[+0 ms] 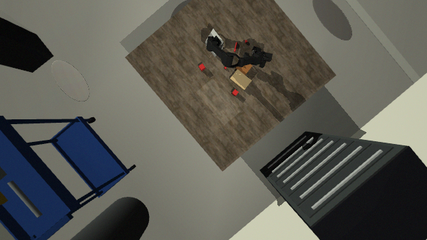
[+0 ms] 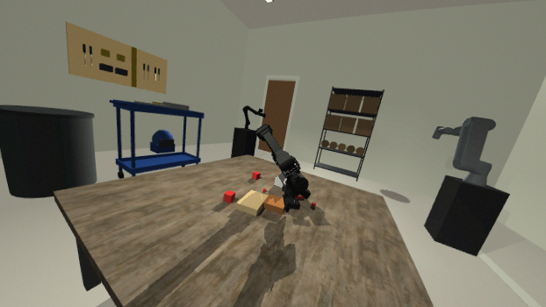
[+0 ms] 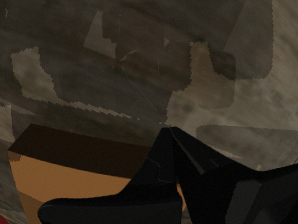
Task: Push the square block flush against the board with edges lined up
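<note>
The orange-brown square block [image 1: 244,68] [image 2: 275,204] [image 3: 65,172] lies flat beside the tan board [image 1: 241,79] [image 2: 252,202]. In the exterior view their facing sides look touching or nearly touching; I cannot tell if a thin gap remains or if any edges are even. My gripper [image 2: 288,209] [image 3: 168,134] is shut and empty. It is low at the side of the block away from the board, touching it or very close. The arm partly covers the block in the top view, and the black fingers hide part of it in the wrist view. The board is not visible in the wrist view.
One red cube [image 1: 235,92] [image 2: 229,196] lies near the board's far side from the block. Another red cube [image 1: 202,66] [image 2: 255,175] lies farther off. A small red piece [image 1: 225,68] [image 2: 264,190] is near the board, and another [image 1: 246,41] [image 2: 313,204] lies beyond the gripper.
</note>
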You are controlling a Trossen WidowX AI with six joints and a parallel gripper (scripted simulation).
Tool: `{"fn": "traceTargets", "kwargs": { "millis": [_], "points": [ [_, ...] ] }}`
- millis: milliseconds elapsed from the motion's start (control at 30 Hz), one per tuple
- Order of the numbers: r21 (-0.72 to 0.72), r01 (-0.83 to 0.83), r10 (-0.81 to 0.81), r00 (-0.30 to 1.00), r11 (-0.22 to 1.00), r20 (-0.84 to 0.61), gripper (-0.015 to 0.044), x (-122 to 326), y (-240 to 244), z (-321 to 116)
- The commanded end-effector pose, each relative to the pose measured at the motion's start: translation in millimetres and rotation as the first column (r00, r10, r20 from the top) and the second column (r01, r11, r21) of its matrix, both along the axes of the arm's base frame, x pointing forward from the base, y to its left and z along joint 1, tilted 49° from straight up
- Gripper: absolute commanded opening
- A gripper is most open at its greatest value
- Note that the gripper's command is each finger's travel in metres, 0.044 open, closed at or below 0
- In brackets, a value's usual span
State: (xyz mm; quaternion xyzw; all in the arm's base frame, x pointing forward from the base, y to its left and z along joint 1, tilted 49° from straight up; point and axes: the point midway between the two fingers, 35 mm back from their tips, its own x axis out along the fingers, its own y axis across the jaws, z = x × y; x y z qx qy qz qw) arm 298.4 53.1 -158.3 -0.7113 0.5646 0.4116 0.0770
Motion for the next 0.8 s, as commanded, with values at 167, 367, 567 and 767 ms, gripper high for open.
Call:
{"fn": "traceTargets", "kwargs": {
  "millis": [167,367,567,767],
  "points": [
    [-0.013,0.003,-0.003,1.000,1.000,-0.003,0.0000,0.7,-7.4,4.4],
    [-0.012,0.003,-0.003,1.000,1.000,-0.003,0.0000,-2.9,-1.3,-2.5],
    [-0.012,0.003,-0.003,1.000,1.000,-0.003,0.0000,-6.9,4.7,-9.5],
    [-0.013,0.003,-0.003,1.000,1.000,-0.002,0.0000,-11.2,10.4,-16.5]
  ]
}}
